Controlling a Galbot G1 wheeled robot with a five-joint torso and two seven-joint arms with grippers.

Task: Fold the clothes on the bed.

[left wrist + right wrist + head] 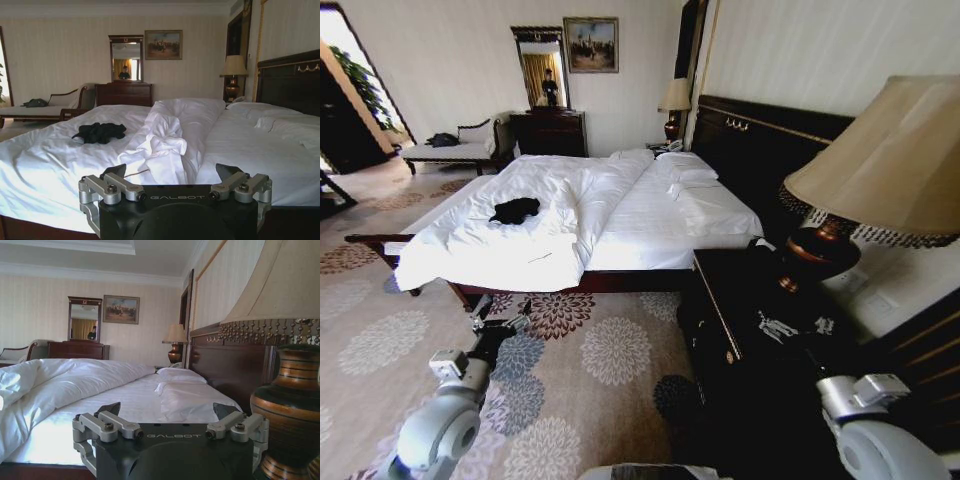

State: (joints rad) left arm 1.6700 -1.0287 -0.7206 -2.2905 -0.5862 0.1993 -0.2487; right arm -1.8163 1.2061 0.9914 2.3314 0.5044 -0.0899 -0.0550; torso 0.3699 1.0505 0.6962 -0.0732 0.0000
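The clothes [515, 210] are a crumpled black heap on the white duvet, on the left half of the bed [650, 225]. In the left wrist view the clothes [99, 132] lie well beyond my left gripper [172, 172], which is open and holds nothing. From the head view, my left gripper [502, 318] hangs over the carpet, short of the bed's foot. My right gripper [167, 410] is open too, beside the lamp base [290, 405], and it faces the pillow side of the bed [130, 400].
A dark nightstand [740, 300] with a big shaded lamp [880, 170] stands close on the right. A folded-back ridge of duvet [165, 135] runs down the bed's middle. Chaise [450, 150] and dresser with mirror [550, 130] stand at the far wall. Patterned carpet [610, 350] lies before the bed.
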